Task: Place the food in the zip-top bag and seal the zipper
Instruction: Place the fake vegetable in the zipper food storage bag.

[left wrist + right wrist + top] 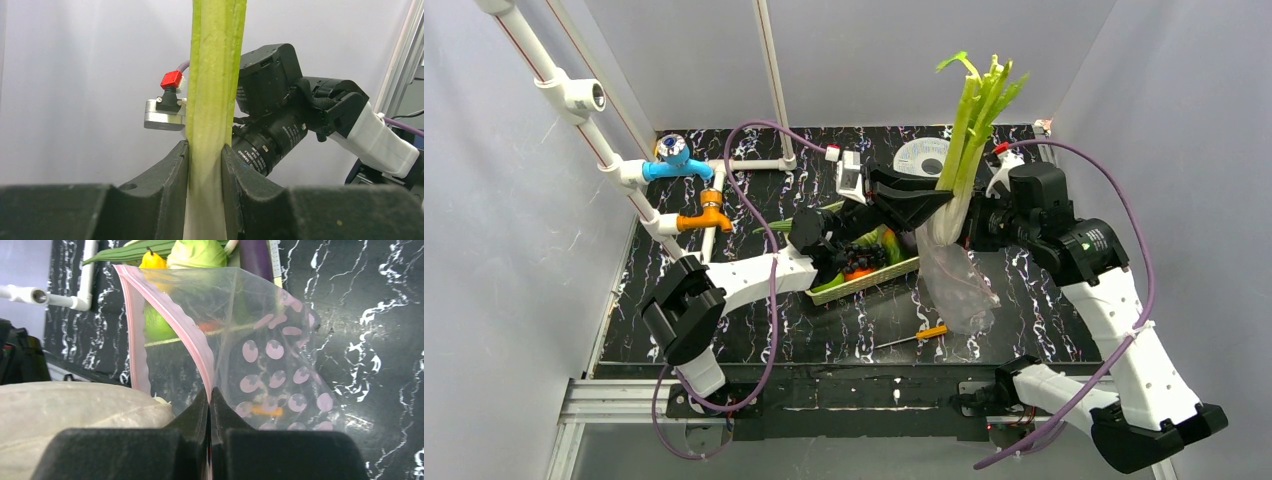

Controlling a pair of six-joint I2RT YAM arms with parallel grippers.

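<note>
Clamping the long white-green celery (215, 75) partway up its stalk, the left pincer (204, 150) holds it upright, leaves skyward. The right pincer (210, 397) is pressed together on the rim of the crinkly clear plastic zip-top bag (270, 350), beside its thin pinkish-red zipper strip (169, 315), so the mouth gapes. The celery's white root end hangs at that mouth; whether it is inside I cannot tell. Loading is the step in hand, sealing not begun. Next, I judge, the stalk must sink root-first, likely tilting. Beyond stands the pale-green slatted basket (874, 278) on the black marbled desk (1044, 300).
</note>
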